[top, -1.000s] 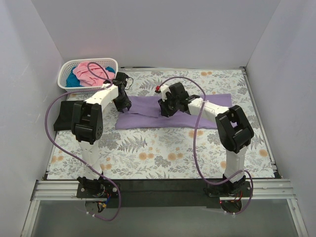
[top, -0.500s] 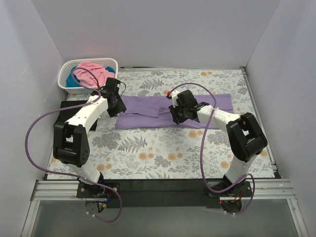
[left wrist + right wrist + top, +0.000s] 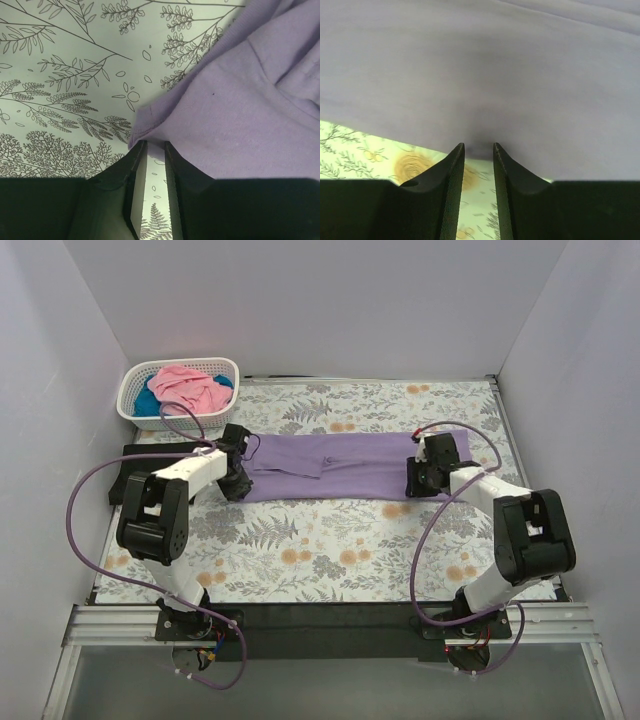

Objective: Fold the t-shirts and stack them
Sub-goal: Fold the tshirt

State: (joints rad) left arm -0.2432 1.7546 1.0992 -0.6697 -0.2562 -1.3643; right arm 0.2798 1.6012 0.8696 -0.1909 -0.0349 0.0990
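The lavender t-shirt (image 3: 340, 465) lies folded in a long flat strip across the middle of the floral cloth. My left gripper (image 3: 240, 480) is at its near left corner. In the left wrist view the jaws (image 3: 155, 144) stand a narrow gap apart with the tips touching the shirt's curled corner (image 3: 240, 100), which shows between them with tablecloth below it. My right gripper (image 3: 415, 480) is at the shirt's near edge towards its right end. Its tips (image 3: 479, 146) stand narrowly apart, right at the hem (image 3: 480, 65). The black t-shirt (image 3: 128, 480) lies at the left, partly hidden by the left arm.
The white lattice basket (image 3: 185, 361) at the back left holds the pink t-shirt (image 3: 190, 388) and the teal one (image 3: 148, 402). The grey-and-orange floral cloth (image 3: 330, 540) covers the table. White walls stand on three sides.
Both grippers have moved to the shirt's near edge: the left a short way to the left corner, the right outward towards the right end. The shirt now lies flatter and straighter.
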